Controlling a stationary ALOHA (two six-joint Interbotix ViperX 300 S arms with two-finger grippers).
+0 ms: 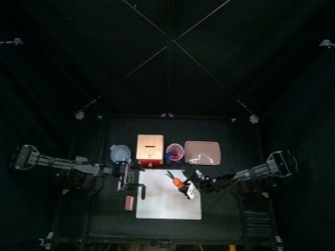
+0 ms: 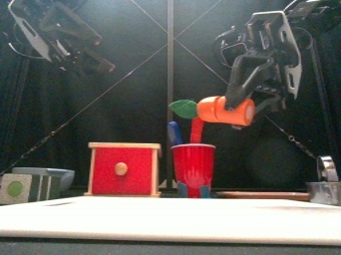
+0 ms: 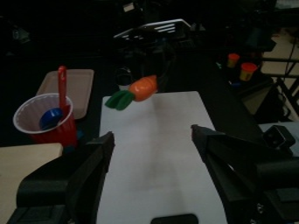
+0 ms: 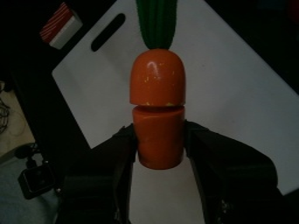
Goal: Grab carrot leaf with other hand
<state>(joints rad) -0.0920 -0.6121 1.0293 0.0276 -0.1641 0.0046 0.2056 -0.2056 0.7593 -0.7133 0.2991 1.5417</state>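
A toy carrot (image 4: 160, 87) with an orange body hangs in the air over the white cutting board (image 4: 251, 96), and my right gripper (image 4: 160, 140) is shut on its blunt end. The green carrot leaf (image 4: 156, 19) points away from that gripper. In the front view the carrot (image 2: 226, 110) is held level, its leaf (image 2: 182, 107) toward the left. My left gripper (image 3: 152, 136) faces the carrot (image 3: 142, 87) and its leaf (image 3: 119, 101) from a short distance. It is open and holds nothing. From above, the carrot (image 1: 174, 177) lies between the two grippers.
A red cup (image 2: 193, 164) with a blue and a red stick in it stands behind the board. A red box (image 2: 123, 167) with a wooden frame is to its left. A bluish bowl (image 1: 120, 153) and a pink plate (image 1: 203, 152) sit at the back.
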